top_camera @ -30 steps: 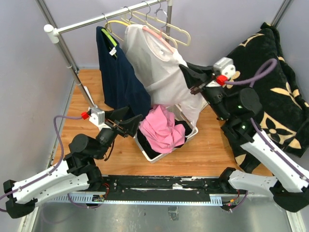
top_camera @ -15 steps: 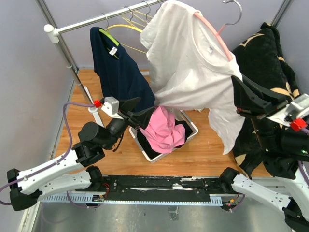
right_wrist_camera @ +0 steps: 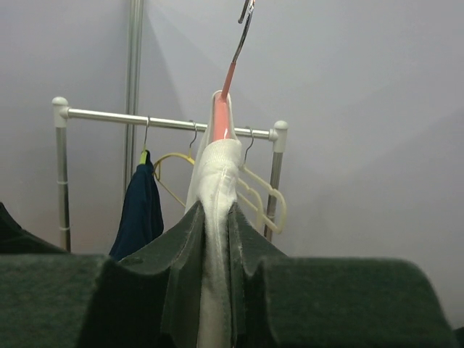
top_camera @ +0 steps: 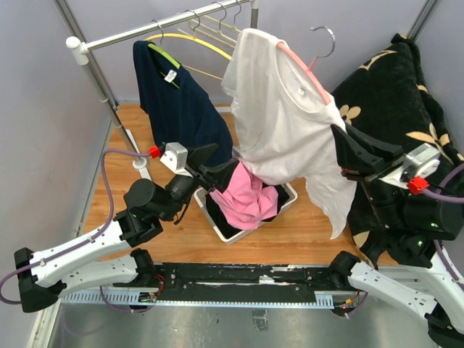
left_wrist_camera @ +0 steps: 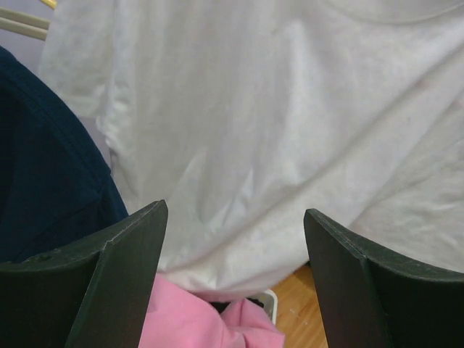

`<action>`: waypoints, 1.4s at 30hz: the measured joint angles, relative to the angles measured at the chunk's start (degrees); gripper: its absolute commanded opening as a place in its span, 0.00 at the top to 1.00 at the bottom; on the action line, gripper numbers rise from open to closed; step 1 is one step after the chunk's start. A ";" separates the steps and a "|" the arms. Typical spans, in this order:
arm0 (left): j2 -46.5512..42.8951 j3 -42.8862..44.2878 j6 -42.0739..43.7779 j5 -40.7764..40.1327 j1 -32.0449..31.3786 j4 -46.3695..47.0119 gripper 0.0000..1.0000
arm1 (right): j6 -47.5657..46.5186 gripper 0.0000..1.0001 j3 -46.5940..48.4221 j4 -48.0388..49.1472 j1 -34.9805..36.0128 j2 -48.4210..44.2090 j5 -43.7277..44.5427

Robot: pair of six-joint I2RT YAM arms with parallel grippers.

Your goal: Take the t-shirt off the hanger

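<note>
White cotton fills the middle of the scene: the t-shirt is draped over a pink hanger that is held up in the air, tilted, with its metal hook free of the rail. The shirt is on the hanger at both shoulders, and its lower edge trails down over the basket and off to the right.

The right gripper has it by the right-hand shoulder. From the right wrist view the jaws are pinched nearly together on a fold of the white fabric, with the pink hanger rising straight up out of the pinch. I cannot tell whether the hanger's arm is caught inside that grip under the cloth.

The left gripper has its jaws spread wide and holds nothing. It sits low, just over the basket and close to the shirt's hem. Its own camera looks between the two dark fingers at the white cloth, which does not touch either of them.

On the rail a navy shirt hangs on a green hanger, just left of the white one, and a few bare cream hangers hang further along. A crumpled pink garment lies in the basket over something dark. A black blanket with a cream pattern is draped on the right, behind the right arm. The basket stands on a wooden board.
</note>
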 measured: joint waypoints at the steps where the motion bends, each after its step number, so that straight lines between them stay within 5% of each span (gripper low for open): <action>1: 0.07 0.37 0.24 0.00 0.00 0.07 0.19 | 0.31 0.99 -1.20 0.09 0.00 -0.13 -0.02; 11: 0.00 0.26 0.83 -0.20 0.00 0.61 0.19 | 4.70 0.99 -9.57 -2.58 0.00 -2.49 0.76; 32: -5.60 -3.76 -5.03 2.29 0.00 -2.03 0.21 | 11.50 0.99 -9.64 -16.33 0.00 -8.55 1.62; 42: 1.33 -1.44 -1.22 0.20 -0.04 -0.61 0.20 | 11.54 0.99 -10.27 -17.70 0.00 -8.70 1.92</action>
